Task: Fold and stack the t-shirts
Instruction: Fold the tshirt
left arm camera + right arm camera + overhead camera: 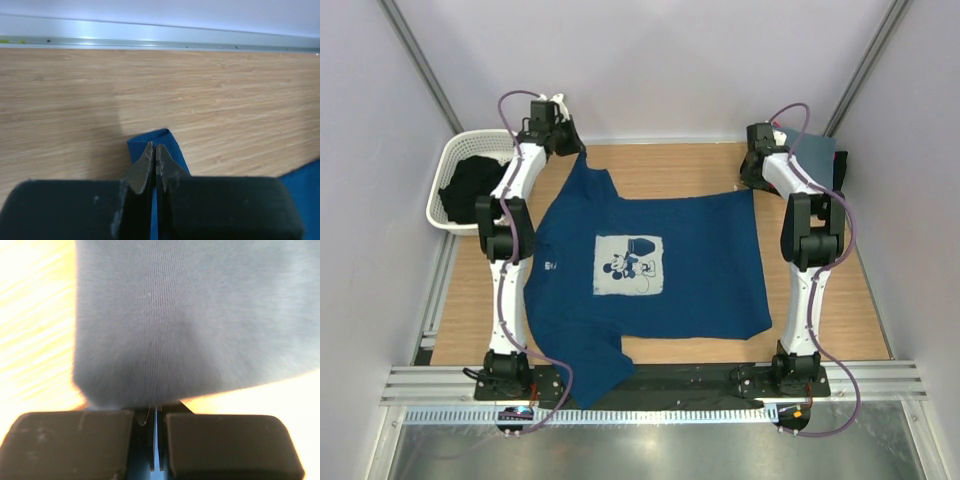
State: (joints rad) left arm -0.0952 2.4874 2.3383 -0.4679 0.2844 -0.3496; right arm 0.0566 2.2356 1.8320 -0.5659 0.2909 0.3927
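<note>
Squarely across the middle of the bench: navy blue t-shirt, spread flat, front up. Carries a pale square Mickey Mouse print on the chest. Points its collar toward the left arm and its hem toward the right arm. Reaches one sleeve to the far left and trails the other over the near edge, onto the dark strip between the arm bases. Looks mostly smooth, with a few soft wrinkles near the sleeves.

Left gripper: closed, pinching the tip of the far sleeve, with a small folded blue point poking out past the fingertips in the left wrist view. Right gripper: closed too, nipping a thin sliver of blue cloth at the far corner of the hem.

Just beyond the right gripper, at the far right of the bench: grey t-shirt, folded, partly hidden behind the right arm from above. Fills most of the right wrist view, close and blurred, with the bench around it washed out to white and orange.

At the far left corner: white basket holding crumpled black cloth, shape impossible to make out. Collar of the navy blue t-shirt largely in view beside the left arm from above.
</note>
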